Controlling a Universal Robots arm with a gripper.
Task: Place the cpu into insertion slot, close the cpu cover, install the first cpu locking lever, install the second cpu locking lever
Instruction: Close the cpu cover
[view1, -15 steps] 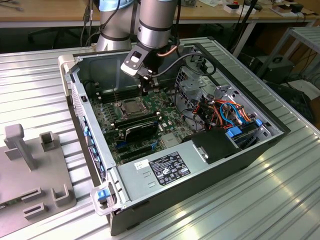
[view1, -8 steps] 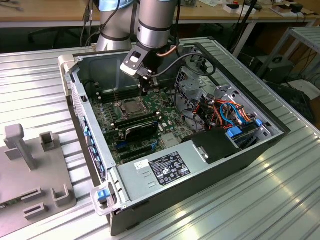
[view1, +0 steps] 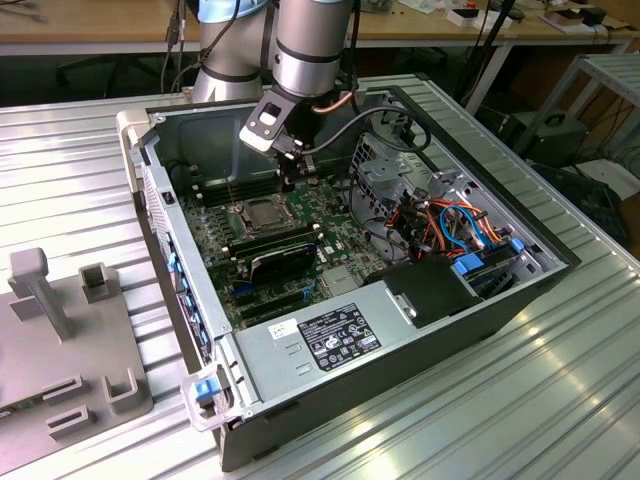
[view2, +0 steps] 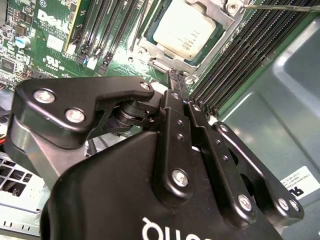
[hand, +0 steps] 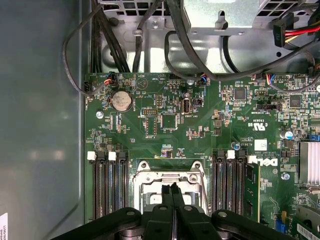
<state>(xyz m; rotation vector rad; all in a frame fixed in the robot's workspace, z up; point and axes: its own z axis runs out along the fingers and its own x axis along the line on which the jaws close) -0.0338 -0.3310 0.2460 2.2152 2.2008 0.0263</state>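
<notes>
We see the gripper (view2: 176, 75) with its two black fingers pressed flat together, no gap between them and nothing held. Its tips stand just at the near edge of the cpu cover (view2: 161, 54), touching it or nearly so; we cannot tell which. The cpu (view2: 184, 27) lies just beyond the tips, seated flat in the insertion slot (view2: 199, 59). Its top is smooth, pale silvery metal with faint print that we cannot make out.

The cover is a thin bright steel frame lying down around the chip, with a screw head at one corner. A thin wire lever (view2: 280, 7) runs past that corner.

The circuit board (hand: 165, 130) is glossy green with small white lettering. Long black ribbed memory slots (hand: 107, 185) flank the socket on both sides, and a round silver coin cell (hand: 121, 101) sits further off.

In the exterior view the arm hangs into the open grey case (view1: 150, 200), well away from the printed label (view1: 338, 335) on the power supply.
</notes>
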